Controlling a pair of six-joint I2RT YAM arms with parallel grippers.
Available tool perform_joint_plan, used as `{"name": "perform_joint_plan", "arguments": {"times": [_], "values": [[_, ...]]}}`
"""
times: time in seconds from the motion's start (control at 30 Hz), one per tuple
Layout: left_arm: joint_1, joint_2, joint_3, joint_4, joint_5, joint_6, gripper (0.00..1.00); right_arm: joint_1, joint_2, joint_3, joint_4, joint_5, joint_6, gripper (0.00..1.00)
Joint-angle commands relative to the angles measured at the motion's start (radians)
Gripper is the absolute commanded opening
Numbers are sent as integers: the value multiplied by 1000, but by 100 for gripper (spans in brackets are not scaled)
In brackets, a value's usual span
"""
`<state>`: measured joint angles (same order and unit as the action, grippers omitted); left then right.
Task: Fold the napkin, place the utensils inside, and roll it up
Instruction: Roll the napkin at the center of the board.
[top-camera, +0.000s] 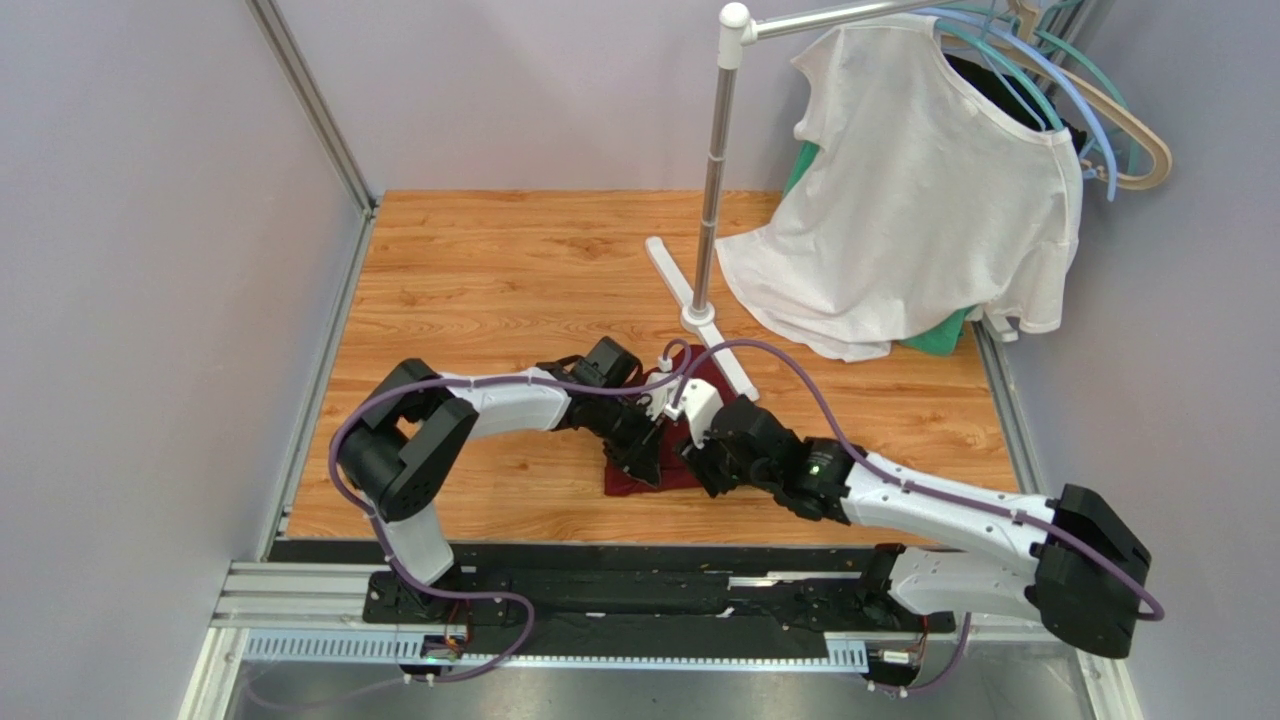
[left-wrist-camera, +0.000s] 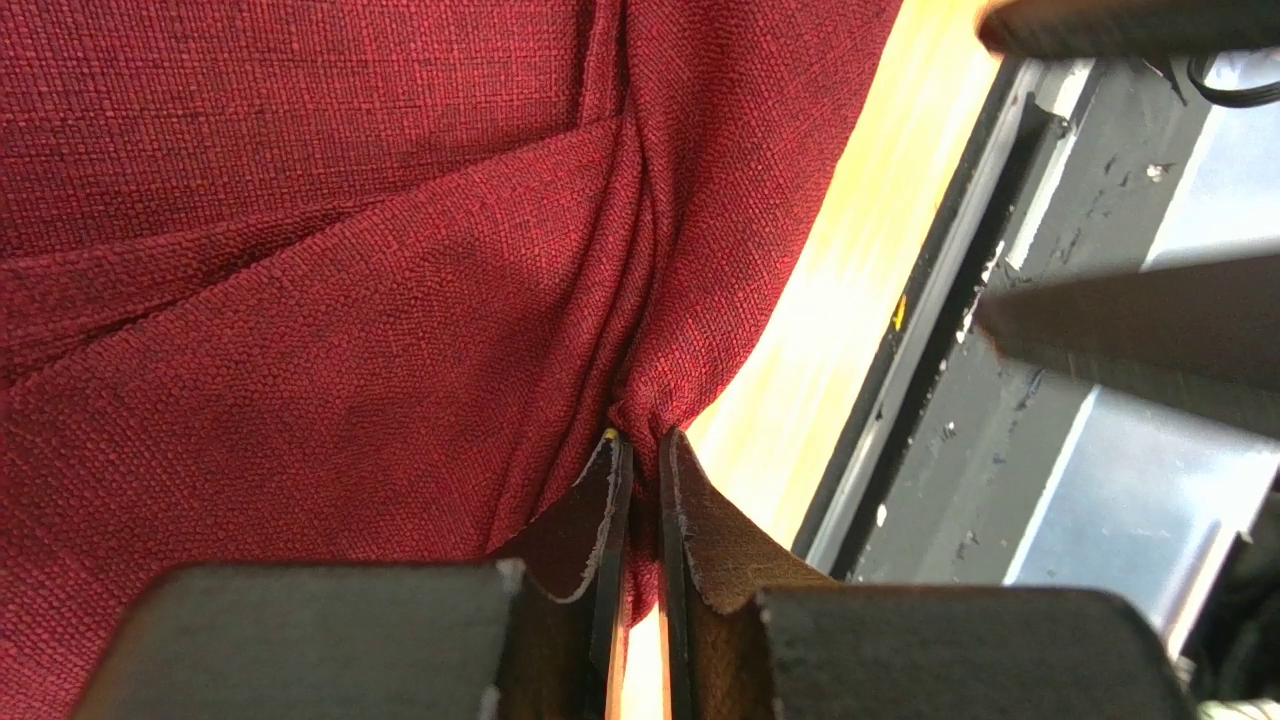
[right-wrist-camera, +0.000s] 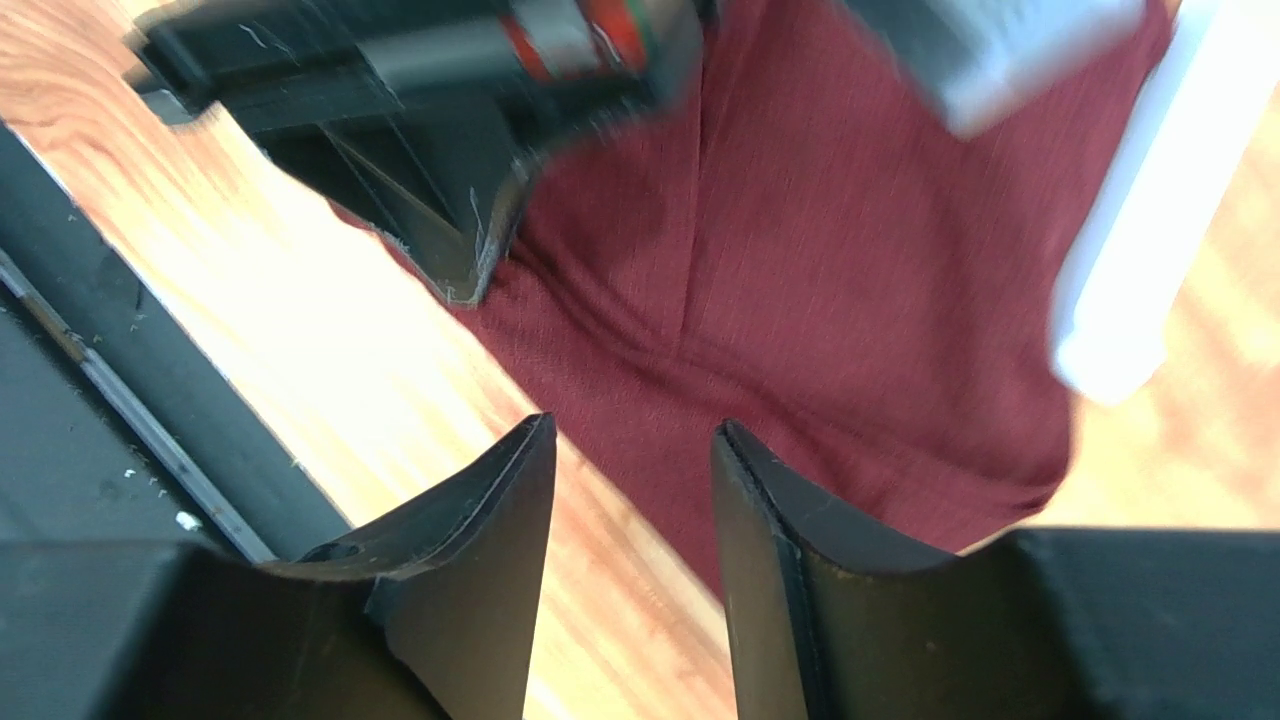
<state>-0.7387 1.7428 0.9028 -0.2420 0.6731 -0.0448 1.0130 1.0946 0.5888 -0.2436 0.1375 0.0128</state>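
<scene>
Wooden table (top-camera: 481, 270) carries the maroon napkin (top-camera: 637, 479) and a white rack base (top-camera: 672, 275)

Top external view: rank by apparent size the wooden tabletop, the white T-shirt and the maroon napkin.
1. light brown wooden tabletop
2. white T-shirt on hangers; it hangs nearer the camera, which may make it look larger than it is
3. dark maroon cloth napkin, clearly smallest; only part of it shows

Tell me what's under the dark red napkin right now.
Only the wooden tabletop shows around the napkin. The cloth itself hides whatever lies beneath, and no utensils are visible anywhere. The left claw pinches one fold at its edge.
</scene>
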Motion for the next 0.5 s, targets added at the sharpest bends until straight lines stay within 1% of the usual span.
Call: {"name": "perform_joint_plan", "arguments": {"times": [0.0, 0.07, 0.2, 0.47], "values": [[28, 30, 51, -137, 8, 39, 10, 15, 95, 140, -74, 11, -178, 47], [35, 34, 70, -157, 19, 43, 9, 15, 109, 164, -88, -40, -221, 48], [38, 50, 102, -206, 32, 63, 9, 22, 159, 172, -126, -113, -243, 49], [48, 93, 160, -281, 54, 82, 9, 50, 195, 118, -72, -92, -272, 49]]}}
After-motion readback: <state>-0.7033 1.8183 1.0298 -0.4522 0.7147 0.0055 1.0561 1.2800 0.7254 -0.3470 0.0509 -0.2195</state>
